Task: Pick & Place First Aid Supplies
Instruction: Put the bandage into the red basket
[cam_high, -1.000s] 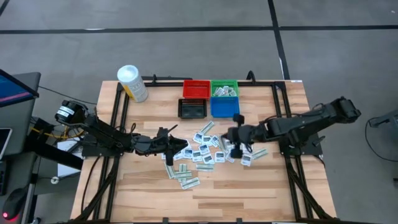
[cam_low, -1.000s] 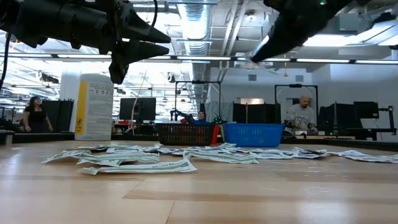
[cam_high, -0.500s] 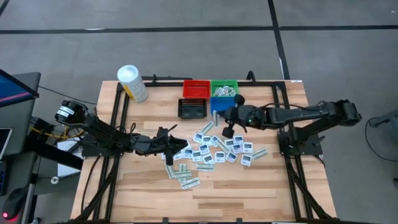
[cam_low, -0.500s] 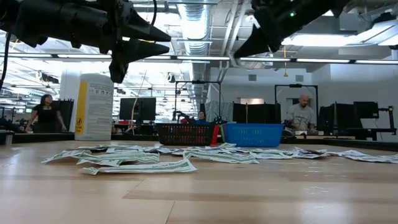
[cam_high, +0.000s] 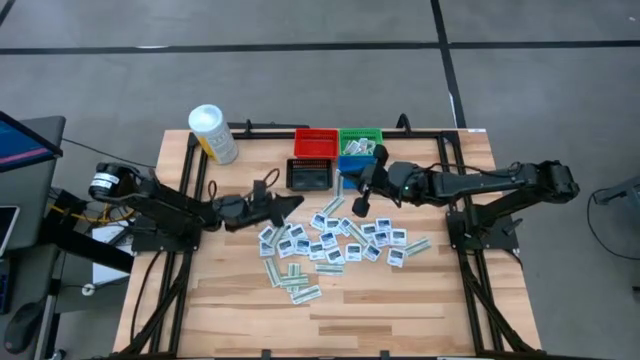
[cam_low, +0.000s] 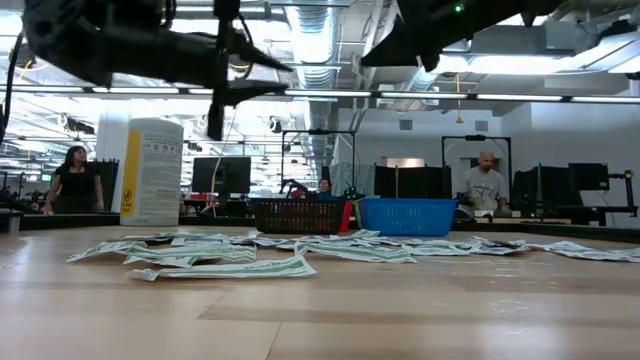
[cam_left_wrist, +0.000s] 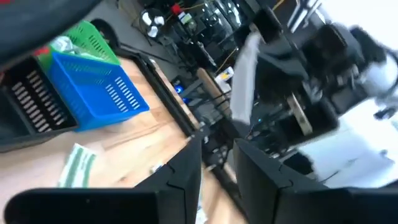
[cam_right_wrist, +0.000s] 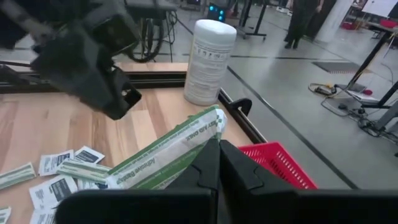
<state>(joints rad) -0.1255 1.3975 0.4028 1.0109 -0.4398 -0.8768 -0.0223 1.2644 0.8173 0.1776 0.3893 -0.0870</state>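
Note:
The first aid supplies (cam_high: 330, 243) lie scattered flat on the middle of the wooden table: square white packets and narrow green-white strips. My right gripper (cam_right_wrist: 219, 163) hovers over the near edge of the blue bin (cam_high: 352, 172), shut on one green-white strip (cam_right_wrist: 163, 154), which also shows in the left wrist view (cam_left_wrist: 242, 81). My left gripper (cam_high: 292, 203) hangs in the air left of the pile, near the black bin (cam_high: 309, 175). Its fingers (cam_left_wrist: 186, 171) stand apart with nothing between them. My right gripper pinches the green-white strip near one end (cam_right_wrist: 209, 142) between its two fingers. The fingers come about level from the table's right and lie across the strip. The strip is lifted clear of the table, its long free part sticking out sideways from the fingers.
A red bin (cam_high: 315, 143) and a green bin (cam_high: 360, 143) holding packets stand behind the black and blue ones at the far middle. A white tub with a yellow label (cam_high: 213, 133) stands at the far left corner. Bare wood lies along the near edge.
My right gripper has risen from over the pile and gone toward the far edge, to the bins, carrying the strip clear of the table. My left gripper has swung toward the far edge and rolled about its own axis, its fingers standing as far apart as before.

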